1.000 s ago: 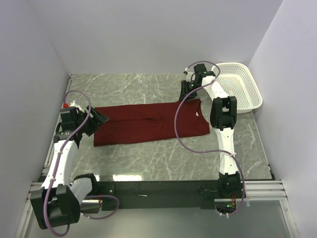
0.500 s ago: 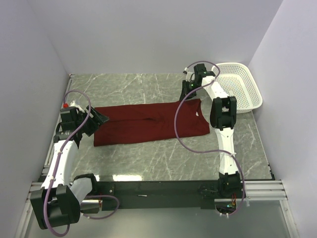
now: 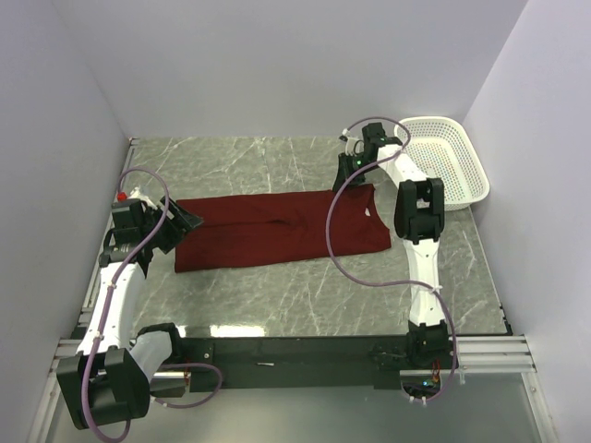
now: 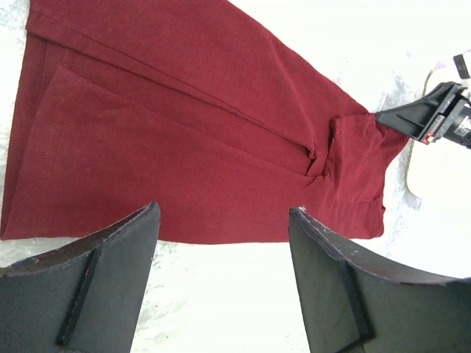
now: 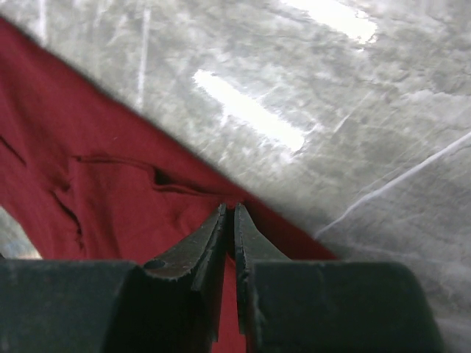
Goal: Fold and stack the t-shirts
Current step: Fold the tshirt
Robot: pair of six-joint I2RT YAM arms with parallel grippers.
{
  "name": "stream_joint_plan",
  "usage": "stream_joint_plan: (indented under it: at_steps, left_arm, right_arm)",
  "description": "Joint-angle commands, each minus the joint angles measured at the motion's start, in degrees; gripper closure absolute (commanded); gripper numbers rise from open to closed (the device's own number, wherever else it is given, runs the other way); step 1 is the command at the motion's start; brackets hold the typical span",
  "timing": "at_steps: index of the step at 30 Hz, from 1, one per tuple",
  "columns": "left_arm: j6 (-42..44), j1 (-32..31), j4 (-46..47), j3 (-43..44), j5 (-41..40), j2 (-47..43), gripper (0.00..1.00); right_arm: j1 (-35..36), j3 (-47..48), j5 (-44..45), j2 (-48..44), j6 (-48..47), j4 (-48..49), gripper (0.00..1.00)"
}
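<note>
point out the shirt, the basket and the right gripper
shirt (image 3: 277, 231): top view, middle of the cloth
basket (image 3: 451, 166): top view, bare mesh floor
right gripper (image 5: 229, 209): right wrist view, between the shut fingertips at the shirt's edge

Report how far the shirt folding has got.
Done: the t-shirt lies flat, folded lengthwise into a narrow strip with no sleeves sticking out. In hand: the right hand is shut at the far corner of the collar end, seemingly pinching it, and the left hand hovers open over the hem end. Left: the crosswise folds, then stacking.
</note>
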Motion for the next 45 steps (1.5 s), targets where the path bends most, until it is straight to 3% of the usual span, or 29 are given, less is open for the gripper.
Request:
stream_joint_plan:
  at_steps: [1, 13, 25, 34, 45]
  left_arm:
    - [-0.1, 0.17, 0.38, 0.09, 1.38, -1.34, 0.24]
    - [-0.1, 0.17, -0.15, 0.18, 1.73, -1.87, 0.24]
    - [-0.19, 0.17, 0.2, -0.17, 2.34, -1.87, 0.24]
    - [-0.19, 0.17, 1.34, -0.7, 5.23, -1.96, 0.24]
    - [2.18, 0.26, 3.54, -1.4, 12.09, 1.99, 0.24]
  right_arm:
    - [-0.69, -0.85, -2.76, -6.28, -1.71, 2.4, 0.85]
    - [-1.13, -3.66, -5.13, -9.27, -3.29, 3.72, 0.84]
    - [-1.22, -7.44, -7.86, -12.43, -12.95, 0.12, 0.81]
    - [-1.31, -6.48, -10.23, -11.64, -11.46, 0.65, 0.78]
    - [-1.22, -11.04, -9.97, -16.12, -25.17, -3.66, 0.78]
